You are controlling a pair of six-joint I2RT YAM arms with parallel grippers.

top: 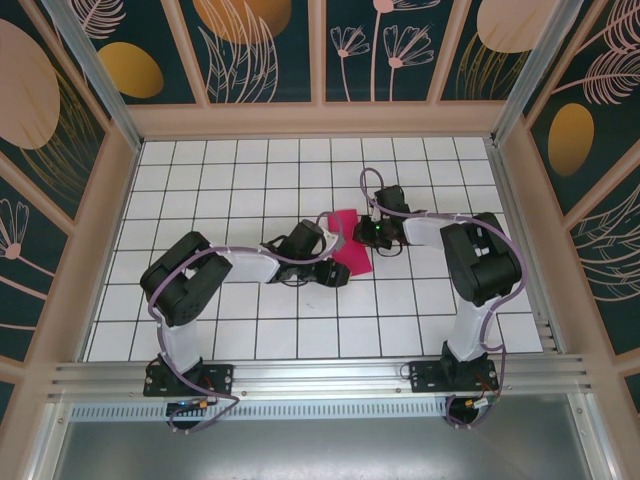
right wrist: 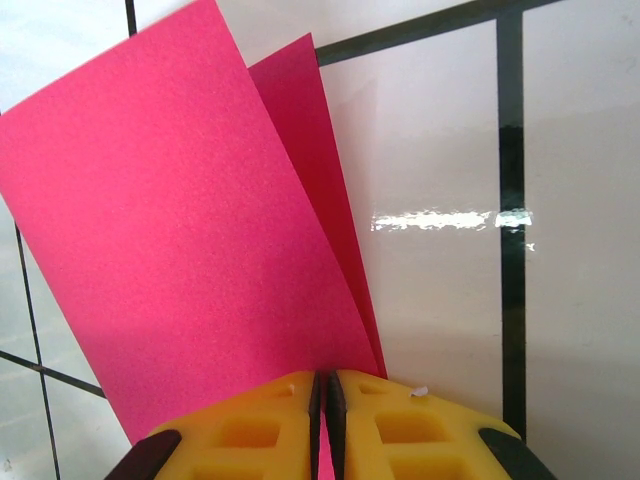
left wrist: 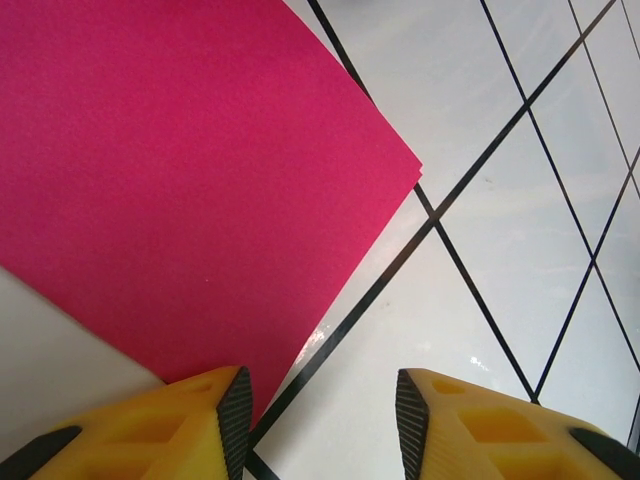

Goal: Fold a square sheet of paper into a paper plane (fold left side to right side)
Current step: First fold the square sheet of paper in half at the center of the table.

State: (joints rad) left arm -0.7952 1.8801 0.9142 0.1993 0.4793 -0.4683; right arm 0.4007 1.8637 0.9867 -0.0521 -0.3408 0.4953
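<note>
Near the middle of the table (top: 200, 180), the right gripper (right wrist: 322, 385) has its yellow fingers (right wrist: 250, 425) pressed together, clamped on the right edge of the square sheet of paper (right wrist: 180, 250). From that pinch two magenta layers fan apart, the nearer one wide and the farther one a narrow sliver behind it.

Just to the left, the left gripper (left wrist: 320, 400) is partly open. One finger hovers over the paper's edge and the other over bare white tile, with a black grid line (left wrist: 470, 170) running between them. Its wrist camera shows the sheet lying flat, a faint doubled edge at its corner.

From above, both grippers and their forearms crowd the paper (top: 352, 258), covering part of it. Patterned panels (top: 260, 45) wall the table.
</note>
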